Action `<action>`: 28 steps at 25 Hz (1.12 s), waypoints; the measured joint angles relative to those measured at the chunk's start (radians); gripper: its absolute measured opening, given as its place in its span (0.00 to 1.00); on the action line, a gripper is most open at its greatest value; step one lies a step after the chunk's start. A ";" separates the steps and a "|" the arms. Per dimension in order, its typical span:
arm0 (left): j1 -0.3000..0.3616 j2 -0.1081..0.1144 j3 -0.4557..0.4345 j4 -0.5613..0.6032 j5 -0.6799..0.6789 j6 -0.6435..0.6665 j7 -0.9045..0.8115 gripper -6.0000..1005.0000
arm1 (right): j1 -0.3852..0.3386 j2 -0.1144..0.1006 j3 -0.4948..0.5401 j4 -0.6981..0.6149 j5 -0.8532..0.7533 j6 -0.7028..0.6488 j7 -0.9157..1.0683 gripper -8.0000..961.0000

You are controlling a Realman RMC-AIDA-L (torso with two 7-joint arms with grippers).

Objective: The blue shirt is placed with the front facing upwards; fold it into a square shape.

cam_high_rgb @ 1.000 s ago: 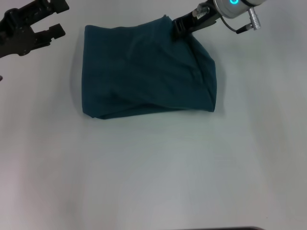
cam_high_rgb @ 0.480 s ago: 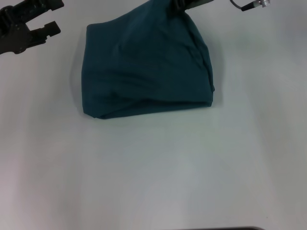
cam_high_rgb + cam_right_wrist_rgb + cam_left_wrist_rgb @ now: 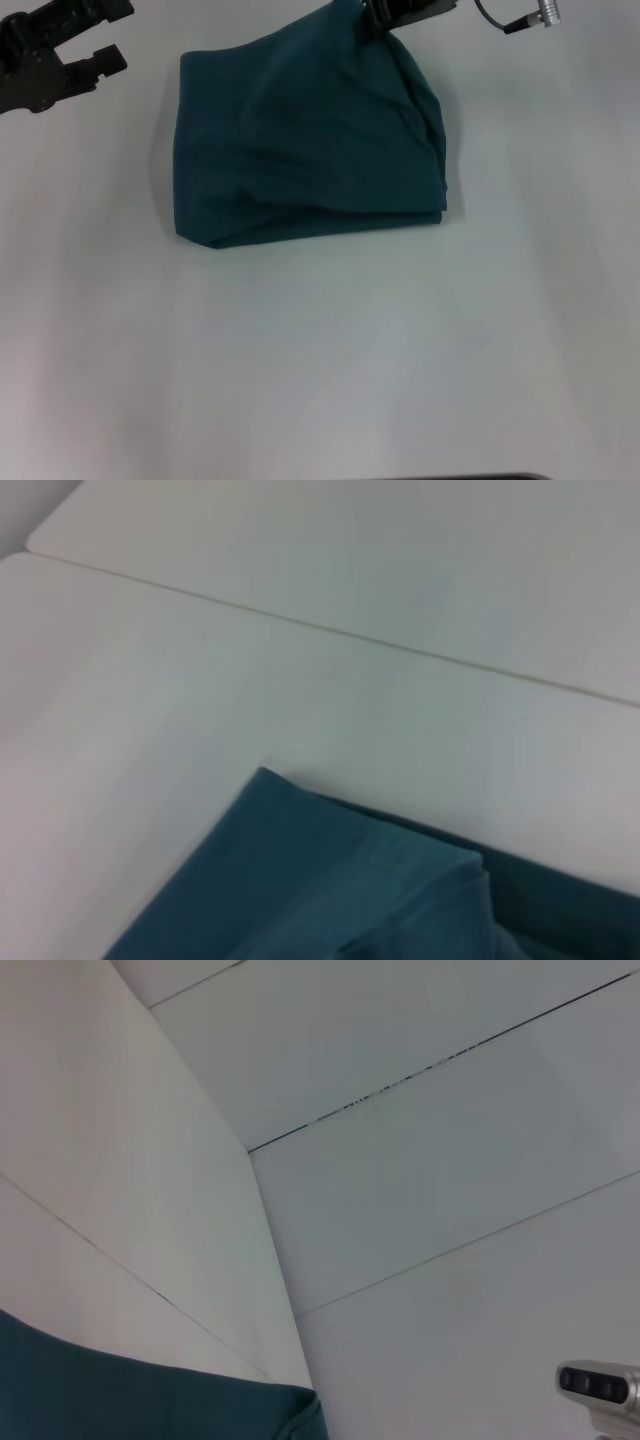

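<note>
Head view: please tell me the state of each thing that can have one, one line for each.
blue shirt: folded into a rough rectangle, plain side up, far right corner lifted.
right end effector: at the top edge, shut on that lifted corner.
left end effector: open, off the shirt at the far left.
table: white, bearing the shirt.

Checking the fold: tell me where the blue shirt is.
In the head view the blue shirt lies folded on the far table, its far right corner at the right tool.
</note>
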 joint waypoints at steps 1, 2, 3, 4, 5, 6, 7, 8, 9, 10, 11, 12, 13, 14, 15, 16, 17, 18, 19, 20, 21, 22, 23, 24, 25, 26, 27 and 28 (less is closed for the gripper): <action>0.000 0.000 0.000 0.000 0.000 -0.001 0.000 0.96 | -0.001 0.000 0.000 0.006 -0.002 0.005 0.000 0.14; 0.000 0.000 0.000 0.000 0.000 -0.001 -0.001 0.96 | -0.002 -0.001 0.000 0.013 -0.005 0.010 0.000 0.14; 0.000 0.000 0.000 0.000 0.000 -0.001 -0.001 0.96 | -0.002 -0.001 0.001 0.018 -0.008 0.014 0.000 0.15; -0.001 0.000 0.000 0.000 0.000 -0.001 -0.001 0.96 | -0.002 -0.002 0.003 0.024 -0.011 0.018 0.000 0.15; -0.001 0.000 0.000 0.000 0.000 -0.001 -0.001 0.96 | -0.003 -0.002 0.004 0.029 -0.011 0.023 0.000 0.15; -0.001 0.000 0.000 0.000 0.000 -0.002 -0.001 0.96 | -0.003 -0.003 0.006 0.033 -0.012 0.027 0.000 0.15; -0.002 -0.001 0.000 0.000 0.000 -0.002 -0.001 0.96 | -0.003 -0.003 0.007 0.038 -0.012 0.032 0.000 0.16; -0.002 -0.001 0.001 0.000 0.000 -0.002 -0.001 0.96 | -0.003 -0.003 0.007 0.042 -0.012 0.038 0.000 0.16; -0.002 -0.002 0.002 0.000 0.000 -0.002 -0.001 0.96 | -0.003 -0.003 0.007 0.045 -0.012 0.043 0.000 0.16; -0.002 -0.002 0.003 0.000 0.000 -0.002 -0.002 0.96 | -0.003 -0.003 0.007 0.049 -0.012 0.048 0.000 0.16; -0.002 -0.002 0.004 0.000 0.000 -0.002 -0.002 0.96 | -0.003 -0.003 0.007 0.051 -0.012 0.052 0.000 0.16; -0.002 -0.002 0.004 0.000 0.001 -0.002 -0.003 0.96 | -0.003 -0.003 0.008 0.054 -0.012 0.055 0.000 0.17; -0.001 -0.002 0.004 0.000 0.001 -0.002 -0.003 0.96 | -0.003 -0.003 0.007 0.056 -0.012 0.058 0.000 0.17; 0.000 -0.002 0.003 0.000 0.001 -0.002 -0.003 0.96 | -0.003 -0.003 0.007 0.059 -0.012 0.063 0.000 0.17; 0.002 -0.002 0.002 0.000 0.002 -0.002 -0.003 0.96 | -0.003 -0.003 0.007 0.061 -0.012 0.070 0.000 0.17; 0.003 -0.002 0.001 0.000 0.002 -0.002 -0.002 0.96 | -0.003 -0.003 0.006 0.065 -0.011 0.078 0.000 0.18; 0.003 -0.002 0.000 0.002 0.003 -0.002 -0.001 0.96 | -0.003 -0.003 0.006 0.070 -0.011 0.089 0.000 0.18; 0.003 -0.003 0.000 0.006 0.003 -0.002 0.000 0.96 | -0.003 -0.003 0.007 0.076 -0.011 0.101 0.000 0.18; 0.003 -0.002 0.000 0.008 0.004 -0.001 0.001 0.96 | -0.003 -0.003 0.007 0.082 -0.011 0.113 0.000 0.18; 0.004 -0.002 0.000 0.012 0.006 0.000 0.001 0.96 | -0.002 -0.004 0.007 0.087 -0.011 0.125 0.000 0.18; 0.004 -0.002 0.000 0.012 0.006 0.001 0.001 0.96 | -0.002 -0.008 0.007 0.100 -0.013 0.140 0.000 0.19; 0.004 -0.002 0.000 0.012 0.007 0.002 0.001 0.96 | -0.002 -0.008 0.007 0.100 -0.013 0.140 0.000 0.19; 0.004 -0.002 0.000 0.012 0.007 0.003 0.001 0.96 | -0.001 -0.012 0.008 0.106 -0.016 0.148 0.003 0.19; 0.004 -0.002 0.000 0.012 0.007 0.004 0.002 0.96 | -0.001 -0.015 0.008 0.110 -0.021 0.153 0.010 0.19; 0.004 -0.002 0.000 0.012 0.006 0.005 0.002 0.96 | -0.001 -0.020 0.008 0.112 -0.029 0.158 0.021 0.20; 0.004 -0.001 0.000 0.013 0.005 0.005 0.002 0.96 | -0.002 -0.024 0.008 0.111 -0.037 0.159 0.036 0.20; 0.004 -0.001 0.000 0.013 0.004 0.006 0.002 0.96 | -0.003 -0.027 0.008 0.108 -0.042 0.156 0.048 0.20; 0.004 0.000 0.000 0.013 0.003 0.005 0.002 0.96 | -0.004 -0.032 0.009 0.104 -0.044 0.151 0.057 0.24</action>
